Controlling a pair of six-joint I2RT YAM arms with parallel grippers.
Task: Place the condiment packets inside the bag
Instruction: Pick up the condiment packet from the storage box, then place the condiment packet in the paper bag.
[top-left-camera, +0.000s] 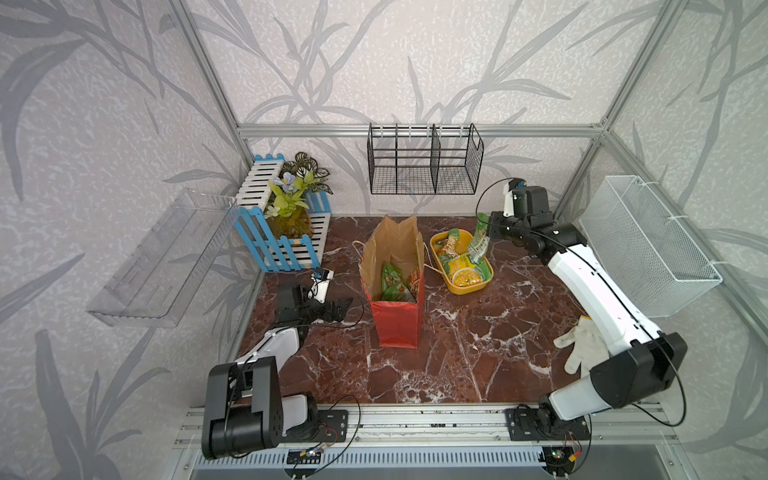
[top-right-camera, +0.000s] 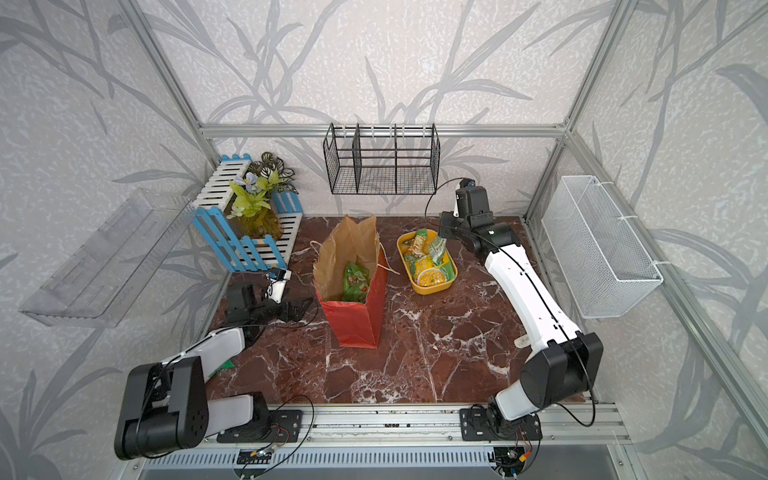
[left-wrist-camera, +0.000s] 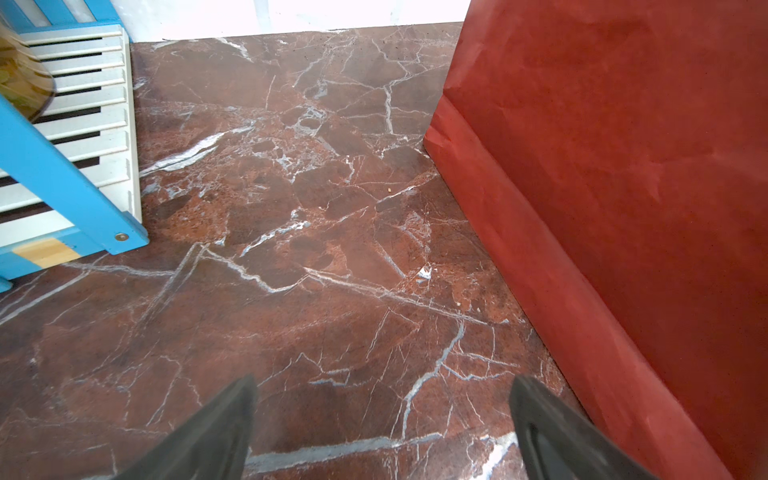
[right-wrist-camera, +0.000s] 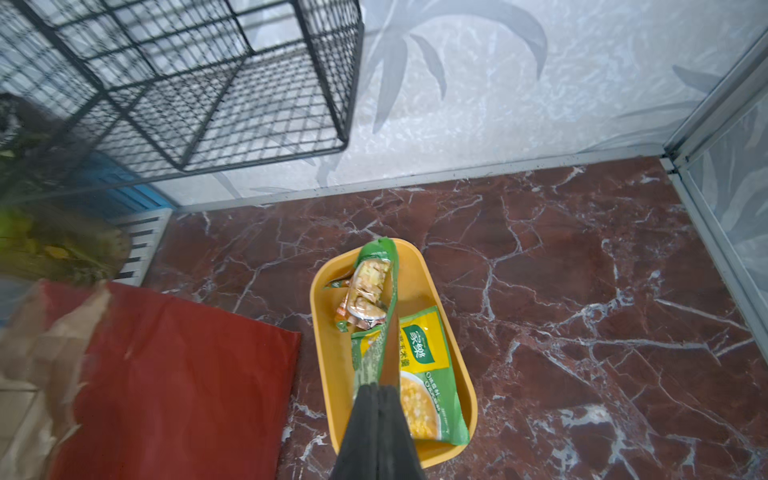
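The red paper bag stands upright and open mid-table, with green condiment packets inside it. To its right, a yellow tray holds another green and yellow packet. My right gripper is shut on a green packet, which hangs edge-on above the tray. My left gripper is open and holds nothing. It sits low over the table just left of the bag's red wall.
A blue and white fence planter stands at the back left. A black wire rack hangs on the back wall. A white mesh basket is on the right wall and a clear shelf on the left. A white glove lies under the right arm.
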